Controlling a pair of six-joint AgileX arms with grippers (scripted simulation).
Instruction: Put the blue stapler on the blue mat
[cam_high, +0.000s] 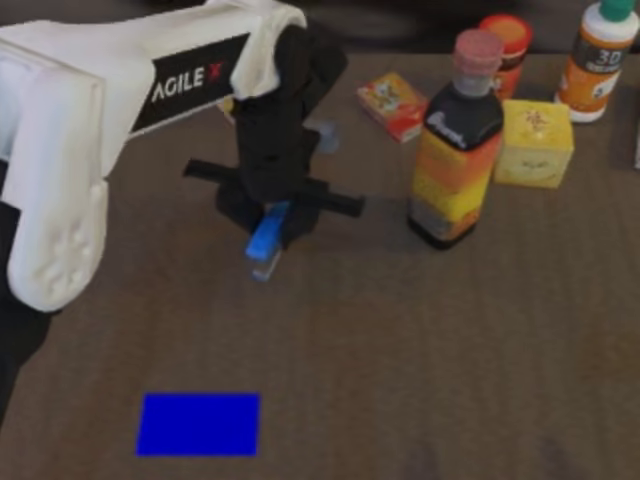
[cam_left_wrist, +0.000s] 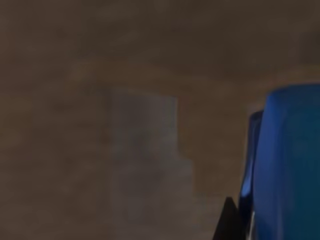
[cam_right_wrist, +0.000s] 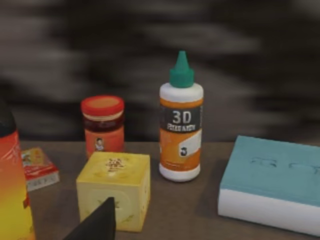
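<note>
The blue stapler (cam_high: 267, 240) hangs tilted above the brown table, left of centre in the top view. My left gripper (cam_high: 270, 222) is shut on its upper end. In the left wrist view the stapler (cam_left_wrist: 290, 160) fills the edge of the picture beside one black fingertip (cam_left_wrist: 227, 222). The blue mat (cam_high: 198, 424) lies flat near the front left of the table, well in front of the stapler and apart from it. My right arm is outside the top view; only one dark fingertip (cam_right_wrist: 100, 222) shows in the right wrist view.
A tall dark bottle with an orange-yellow label (cam_high: 455, 150) stands right of the left gripper. Behind it are a small red box (cam_high: 393, 105), a red-lidded jar (cam_high: 505, 45), a yellow cube box (cam_high: 535, 143) and a white-orange glue bottle (cam_high: 600, 60). A teal-topped block (cam_right_wrist: 272, 182) lies far right.
</note>
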